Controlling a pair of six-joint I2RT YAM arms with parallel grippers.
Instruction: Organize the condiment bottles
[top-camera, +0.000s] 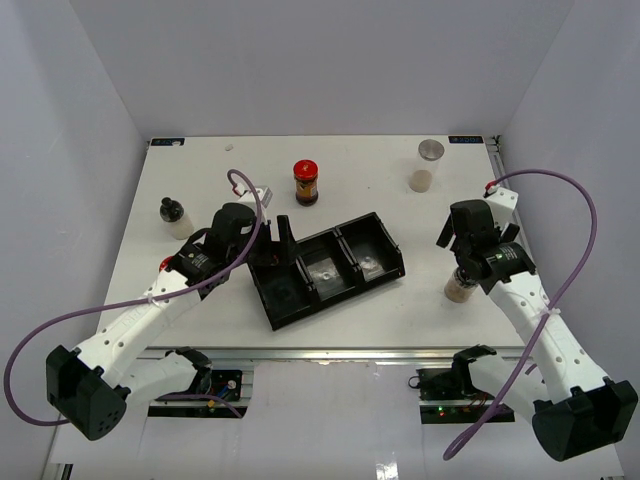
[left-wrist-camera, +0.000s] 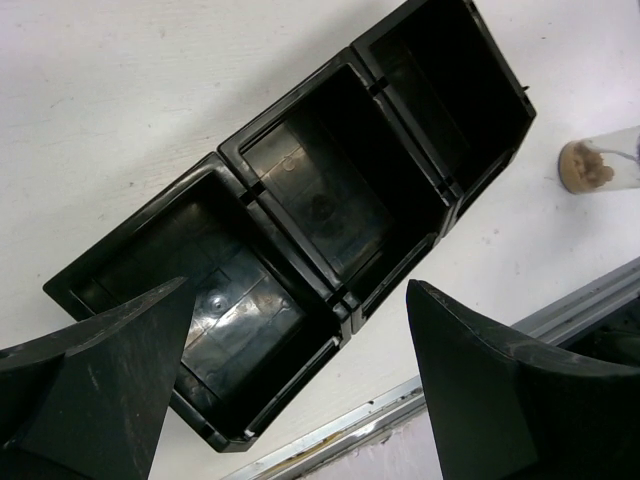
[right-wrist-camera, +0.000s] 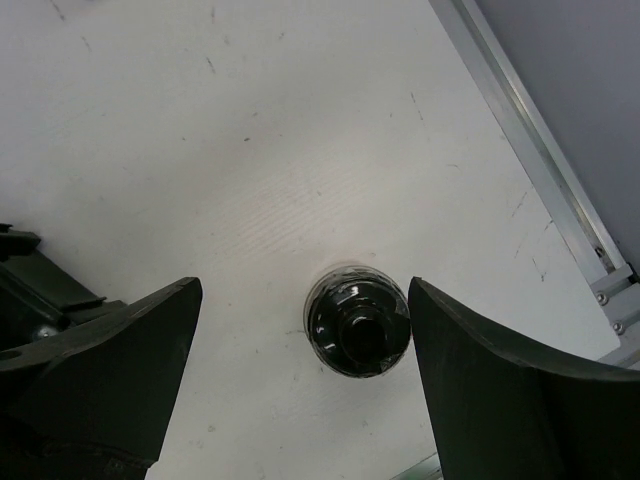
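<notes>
Pick-up step: the right gripper (right-wrist-camera: 303, 297) holds its fingers apart either side of a black-capped shaker (right-wrist-camera: 357, 320) standing on the table (top-camera: 200, 175) right of the tray (top-camera: 340, 297), apparently above it. Next it must lower and clamp the cap. The left gripper (left-wrist-camera: 298, 290) hangs over the tray, fingers apart and empty.

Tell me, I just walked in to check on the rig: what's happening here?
The right gripper hangs open over a black-capped shaker, not gripping it. The left gripper is open above the black tray, whose three compartments are empty. A red-lidded jar, a silver-lidded jar and another shaker stand loose on the table.
</notes>
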